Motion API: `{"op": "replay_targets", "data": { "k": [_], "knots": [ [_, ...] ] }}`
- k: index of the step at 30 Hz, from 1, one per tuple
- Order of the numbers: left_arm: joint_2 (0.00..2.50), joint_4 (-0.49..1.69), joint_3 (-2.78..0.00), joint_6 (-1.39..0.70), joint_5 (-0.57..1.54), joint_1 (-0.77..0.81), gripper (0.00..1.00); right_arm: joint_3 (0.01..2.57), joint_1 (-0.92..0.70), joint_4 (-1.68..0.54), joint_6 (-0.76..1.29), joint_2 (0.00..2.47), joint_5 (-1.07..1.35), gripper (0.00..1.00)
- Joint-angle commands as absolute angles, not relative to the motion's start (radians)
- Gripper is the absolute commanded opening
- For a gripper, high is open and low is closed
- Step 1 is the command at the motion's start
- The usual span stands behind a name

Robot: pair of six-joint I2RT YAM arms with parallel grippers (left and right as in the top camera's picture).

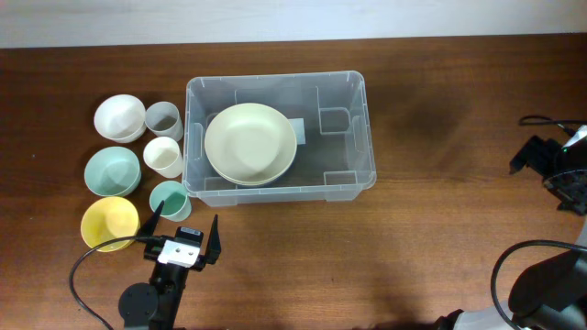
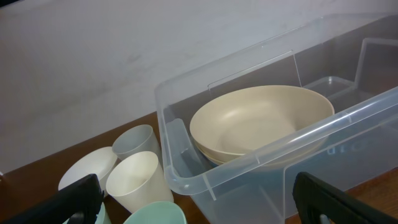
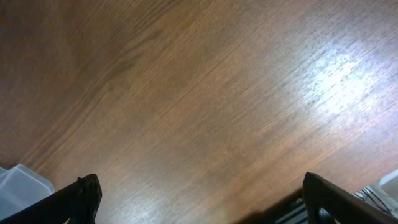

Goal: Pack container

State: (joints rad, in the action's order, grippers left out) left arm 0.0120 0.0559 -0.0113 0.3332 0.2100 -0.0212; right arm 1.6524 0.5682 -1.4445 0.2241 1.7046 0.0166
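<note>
The container (image 1: 369, 137), a large clear bin, stands at the table's middle with stacked cream bowls (image 1: 249, 143) inside at its left end. In the left wrist view its near corner rim (image 2: 249, 168) and the cream bowls (image 2: 261, 121) fill the right half. My left gripper (image 1: 185, 220) hovers open near the front edge, just in front of a mint cup (image 1: 170, 200), with nothing between its fingers (image 2: 81, 196). My right gripper (image 3: 200, 182) is open over bare wood at the far right, and a corner of the container (image 3: 15, 183) shows at lower left.
Left of the container stand a white bowl (image 1: 120, 116), a grey cup (image 1: 163, 119), a cream cup (image 1: 163, 156), a mint bowl (image 1: 113, 171) and a yellow bowl (image 1: 110, 223). The right arm's base and cables (image 1: 550, 275) sit at the right edge.
</note>
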Motion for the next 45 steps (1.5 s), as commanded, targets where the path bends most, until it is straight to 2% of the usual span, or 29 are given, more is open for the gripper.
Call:
{"op": "replay_targets", "data": {
  "k": [1,16,22,27,31,37,38,41,45],
  "knots": [
    [0.006,0.061,-0.009,0.331,0.221,-0.027,1.00,1.649,0.570,-1.440,0.217,1.691,0.025,0.99],
    [0.006,0.061,-0.009,0.331,0.221,-0.027,1.00,1.649,0.570,-1.439,0.217,1.691,0.026,0.99],
    [0.006,-0.009,-0.009,0.331,0.239,-0.027,1.00,1.649,0.570,-1.439,0.217,1.691,0.026,0.99],
    [0.006,-0.174,-0.023,0.331,0.292,-0.027,1.00,1.649,0.570,-1.439,0.217,1.691,0.026,0.99],
    [0.040,-0.167,-0.112,0.332,0.200,-0.037,1.00,1.649,0.570,-1.439,0.217,1.691,0.025,0.99],
    [0.330,-0.095,-0.414,0.342,0.171,-0.114,1.00,1.649,0.570,-1.439,0.217,1.691,0.025,0.99],
    [0.477,-0.028,-0.556,0.342,0.172,-0.138,1.00,1.649,0.570,-1.439,0.217,1.691,0.026,0.99],
    [0.719,0.133,-0.796,0.346,0.217,-0.169,1.00,1.649,0.570,-1.439,0.217,1.691,0.026,0.99],
    [0.967,0.315,-1.043,0.346,0.255,-0.173,1.00,1.649,0.570,-1.439,0.217,1.691,0.025,0.99]
  ]
}}
